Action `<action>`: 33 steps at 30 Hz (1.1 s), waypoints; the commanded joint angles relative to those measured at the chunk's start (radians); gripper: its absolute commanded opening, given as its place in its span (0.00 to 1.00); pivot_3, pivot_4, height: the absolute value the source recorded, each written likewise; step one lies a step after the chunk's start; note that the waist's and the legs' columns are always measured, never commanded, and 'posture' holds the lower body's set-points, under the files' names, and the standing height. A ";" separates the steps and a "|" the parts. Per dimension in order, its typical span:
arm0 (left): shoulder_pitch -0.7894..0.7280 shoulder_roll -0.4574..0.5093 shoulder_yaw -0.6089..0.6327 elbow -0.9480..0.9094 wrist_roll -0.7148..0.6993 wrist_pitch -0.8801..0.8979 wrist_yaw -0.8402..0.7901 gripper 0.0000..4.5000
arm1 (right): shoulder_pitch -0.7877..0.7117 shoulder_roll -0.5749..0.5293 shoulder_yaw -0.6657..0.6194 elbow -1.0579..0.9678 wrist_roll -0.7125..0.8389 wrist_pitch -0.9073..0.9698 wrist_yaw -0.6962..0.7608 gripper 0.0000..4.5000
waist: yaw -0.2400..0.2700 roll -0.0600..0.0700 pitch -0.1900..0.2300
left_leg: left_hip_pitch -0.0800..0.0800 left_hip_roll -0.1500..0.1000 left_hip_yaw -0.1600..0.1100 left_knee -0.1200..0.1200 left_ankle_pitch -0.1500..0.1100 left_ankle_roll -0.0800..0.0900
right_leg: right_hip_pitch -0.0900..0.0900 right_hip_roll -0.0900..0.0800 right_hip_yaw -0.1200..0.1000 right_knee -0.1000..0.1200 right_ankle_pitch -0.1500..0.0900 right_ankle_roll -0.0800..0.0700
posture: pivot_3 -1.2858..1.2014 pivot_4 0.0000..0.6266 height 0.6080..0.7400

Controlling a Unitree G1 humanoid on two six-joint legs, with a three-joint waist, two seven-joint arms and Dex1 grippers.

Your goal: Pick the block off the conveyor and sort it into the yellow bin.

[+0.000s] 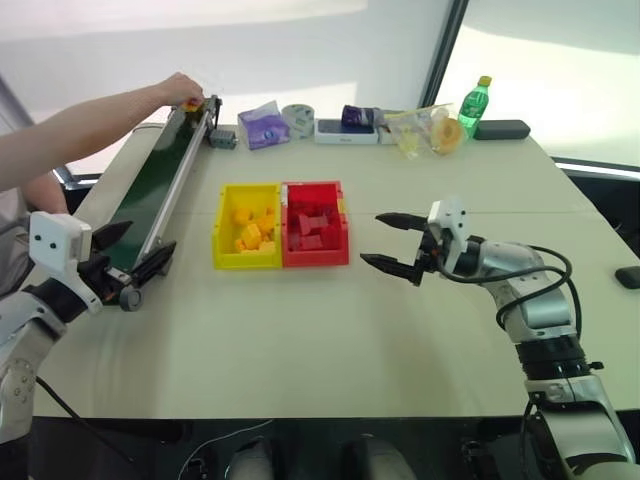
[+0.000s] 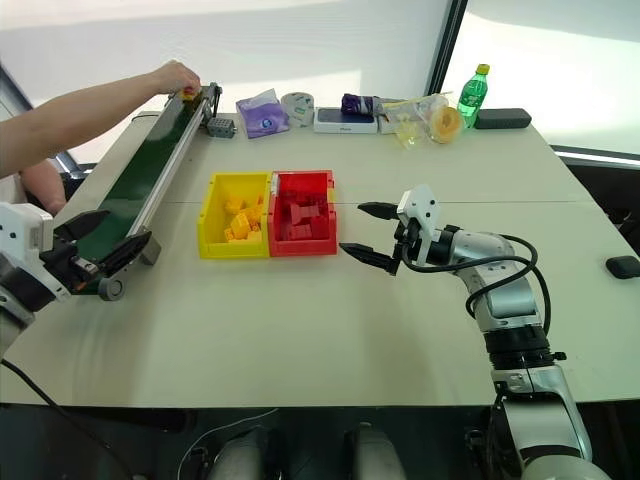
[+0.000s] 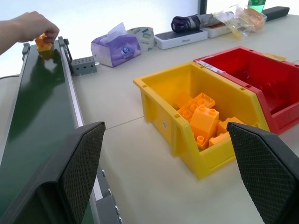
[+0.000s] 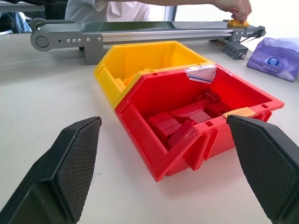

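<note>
I see the block (image 3: 44, 42) at the far end of the conveyor (image 1: 150, 195), pinched in a person's hand (image 1: 182, 88) that reaches in from my left and rests right on the belt there. The rest of the green belt is bare, running toward me along the left side of the table (image 1: 300, 330).

The yellow bin (image 1: 247, 228) sits just right of the conveyor, near the table's middle, with several yellow-orange bricks already in it. Joined to its right side is the red bin (image 1: 315, 224), holding red blocks.

My left gripper (image 1: 112, 255) hovers at the near end of the conveyor, fingers spread wide and holding nothing. My right gripper (image 1: 395, 243) hangs over the table just right of the red bin, pointing toward it, fingers also wide apart and empty.

Along the far edge of the table I can make out a tissue pack (image 1: 264, 126), a tape roll (image 1: 297, 118), a white box (image 1: 345, 131), some bagged items (image 1: 428, 128) and a green bottle (image 1: 474, 105).
</note>
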State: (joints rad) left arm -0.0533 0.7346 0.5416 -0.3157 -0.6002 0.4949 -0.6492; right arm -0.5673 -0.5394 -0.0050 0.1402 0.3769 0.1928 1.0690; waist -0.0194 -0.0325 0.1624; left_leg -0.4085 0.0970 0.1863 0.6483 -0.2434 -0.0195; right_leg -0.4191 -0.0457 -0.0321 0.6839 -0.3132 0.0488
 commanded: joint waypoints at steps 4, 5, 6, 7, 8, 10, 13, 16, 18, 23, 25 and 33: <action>-0.023 0.003 0.023 -0.027 -0.031 0.004 0.020 0.97 | -0.021 -0.005 -0.016 -0.041 0.015 0.007 -0.003 1.00 | 0.001 0.000 0.000 | 0.000 0.000 0.000 0.000 0.000 0.000 | 0.000 0.000 0.000 0.000 0.000 0.000 | 0.52 0.24 1.00; -0.022 0.004 0.021 -0.027 -0.023 -0.003 0.021 0.97 | -0.021 -0.005 -0.015 -0.041 0.015 0.008 -0.002 1.00 | 0.001 0.000 0.000 | 0.000 0.000 0.000 0.000 0.000 0.000 | 0.000 0.000 0.000 0.000 0.000 0.000 | 0.52 0.24 1.00; -0.022 0.001 0.021 -0.026 -0.024 -0.010 0.020 0.97 | -0.021 -0.004 -0.015 -0.041 0.015 0.008 -0.002 1.00 | 0.001 0.000 0.000 | 0.000 0.000 0.000 0.000 0.000 0.000 | 0.000 0.000 0.000 0.000 0.000 0.000 | 0.52 0.24 1.00; -0.024 -0.001 0.024 -0.026 -0.030 -0.010 0.021 0.97 | -0.021 -0.004 -0.015 -0.041 0.015 0.010 -0.002 1.00 | 0.000 0.000 0.000 | 0.000 0.000 0.000 0.000 0.000 0.000 | 0.000 0.000 0.000 0.000 0.000 0.000 | 0.52 0.24 1.00; -0.023 -0.003 0.026 -0.026 -0.034 -0.009 0.022 0.97 | -0.022 -0.004 -0.014 -0.041 0.015 0.010 -0.001 1.00 | 0.000 0.000 0.000 | 0.000 0.000 0.000 0.000 0.000 0.000 | 0.000 0.000 0.000 0.000 0.000 0.000 | 0.52 0.24 1.00; -0.009 0.004 0.018 -0.034 -0.021 -0.011 0.019 0.97 | -0.022 -0.004 -0.014 -0.042 0.015 0.011 -0.001 1.00 | 0.000 0.000 0.000 | 0.000 0.000 0.000 0.000 0.000 0.000 | 0.000 0.000 0.000 0.000 0.000 0.000 | 0.52 0.24 1.00; 0.002 0.003 0.014 -0.038 -0.016 -0.017 0.015 0.97 | -0.021 -0.004 -0.014 -0.044 0.015 0.012 -0.001 1.00 | 0.000 0.000 0.000 | 0.000 0.000 0.000 0.000 0.000 0.000 | 0.000 0.000 0.000 0.000 0.000 0.000 | 0.52 0.24 1.00; 0.008 -0.005 0.020 -0.037 -0.018 -0.027 0.021 0.97 | -0.021 -0.005 -0.014 -0.044 0.014 0.012 0.000 1.00 | 0.001 0.000 0.000 | 0.000 0.000 0.000 0.000 0.000 0.000 | 0.000 0.000 0.000 0.000 0.000 0.000 | 0.52 0.24 1.00; 0.019 -0.011 0.022 -0.045 -0.021 -0.041 0.011 0.97 | -0.021 -0.005 -0.013 -0.045 0.014 0.014 0.000 1.00 | 0.001 0.000 0.000 | 0.000 0.000 0.000 0.000 0.000 0.000 | 0.000 0.000 0.000 0.000 0.000 0.000 | 0.52 0.24 1.00; 0.029 -0.017 0.020 -0.052 -0.014 -0.068 0.008 0.97 | -0.025 -0.006 -0.012 -0.047 0.016 0.019 0.002 1.00 | 0.000 0.000 0.000 | 0.000 0.000 0.000 0.000 0.000 0.000 | 0.000 0.000 0.000 0.000 0.000 0.000 | 0.52 0.24 1.00; 0.029 -0.017 0.020 -0.050 -0.012 -0.077 0.008 0.97 | -0.028 -0.004 -0.011 -0.048 0.018 0.022 0.002 1.00 | 0.001 0.000 0.000 | 0.000 0.000 0.000 0.000 0.000 0.000 | 0.000 0.000 0.000 0.000 0.000 0.000 | 0.52 0.24 1.00; 0.048 -0.033 0.042 -0.048 -0.015 -0.087 0.030 0.97 | -0.036 0.002 -0.008 -0.054 0.017 0.028 -0.003 1.00 | 0.000 0.000 0.000 | 0.000 0.000 0.000 0.000 0.000 0.000 | 0.000 0.000 0.000 0.000 0.000 0.000 | 0.52 0.24 1.00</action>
State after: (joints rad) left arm -0.0105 0.7070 0.5445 -0.3357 -0.6123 0.4278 -0.6351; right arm -0.5714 -0.5377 -0.0046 0.1371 0.3771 0.2209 1.0667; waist -0.0193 -0.0325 0.1624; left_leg -0.4085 0.0970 0.1864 0.6483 -0.2434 -0.0195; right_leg -0.4191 -0.0457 -0.0320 0.6839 -0.3132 0.0488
